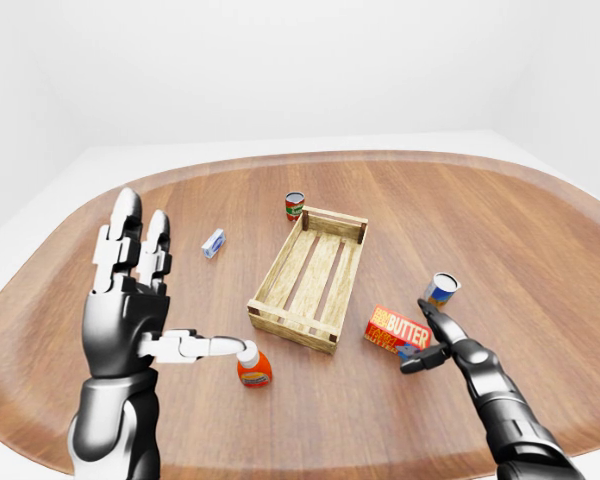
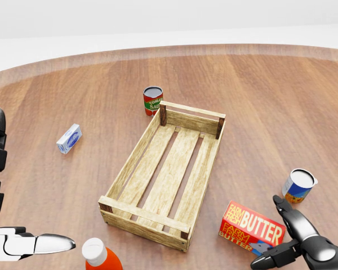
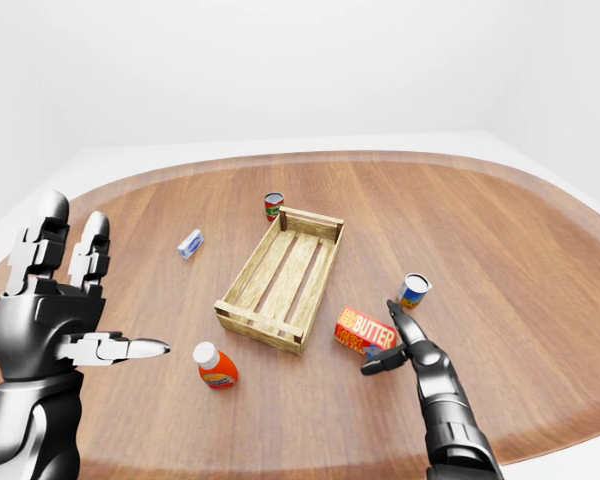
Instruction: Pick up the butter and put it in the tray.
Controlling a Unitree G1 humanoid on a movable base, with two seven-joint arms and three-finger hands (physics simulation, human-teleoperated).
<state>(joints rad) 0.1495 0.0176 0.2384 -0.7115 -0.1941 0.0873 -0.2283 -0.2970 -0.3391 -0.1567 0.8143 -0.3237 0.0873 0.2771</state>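
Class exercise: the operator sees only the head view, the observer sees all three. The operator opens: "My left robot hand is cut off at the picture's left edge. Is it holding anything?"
Observer: No. The left robot hand is empty, its fingers spread and pointing up.
Operator: I see only the top of a bottle at the bottom edge. What is the rest like?
Observer: The orange bottle stands upright on the table and has a label round its body.
Operator: Where does my right arm come from?
Observer: From the bottom edge of the right-eye view. The open right robot hand is at the right end of the butter.
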